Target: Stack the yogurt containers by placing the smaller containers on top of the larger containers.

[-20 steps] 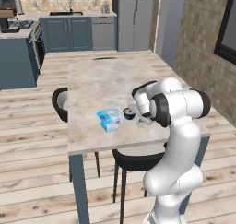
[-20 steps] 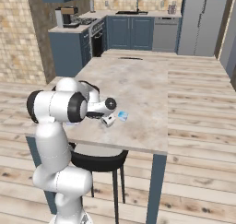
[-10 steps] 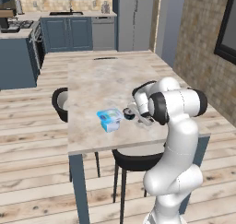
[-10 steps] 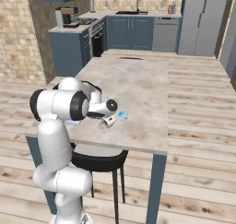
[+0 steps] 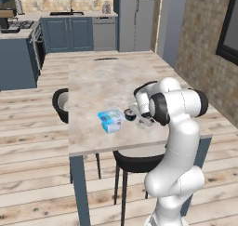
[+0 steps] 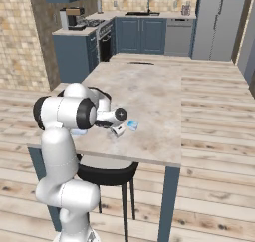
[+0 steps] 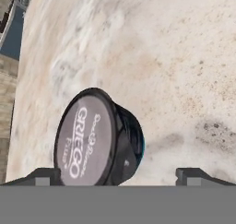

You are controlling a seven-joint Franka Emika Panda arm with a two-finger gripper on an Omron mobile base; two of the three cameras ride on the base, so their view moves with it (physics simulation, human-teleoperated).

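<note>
In the hand view the small round black cup (image 7: pixel 97 136) with a pale grey printed top stands on the marble table (image 7: pixel 175 57). It sits between my open gripper (image 7: pixel 119 175) fingertips, closer to the left fingertip (image 7: pixel 44 175), and nothing is gripped. From the left base view the black cup (image 5: pixel 129 115) is just right of the flat light-blue rectangular tub (image 5: pixel 110 119), with my gripper (image 5: pixel 137 118) low beside the cup. The tiny light-blue cup (image 6: pixel 132 125) stands just past my hand in the right base view. There my arm partly hides the tub (image 6: pixel 79 133).
The long marble table (image 5: pixel 102 81) stretches away toward the blue kitchen cabinets (image 5: pixel 79 32). Dark round chairs (image 5: pixel 60 104) are tucked under its near and left edges. A brick wall (image 5: pixel 204 48) rises to the right.
My hand has eased a little lower and closer to the black cup. The tubs have not moved and the jaws have stayed wide.
</note>
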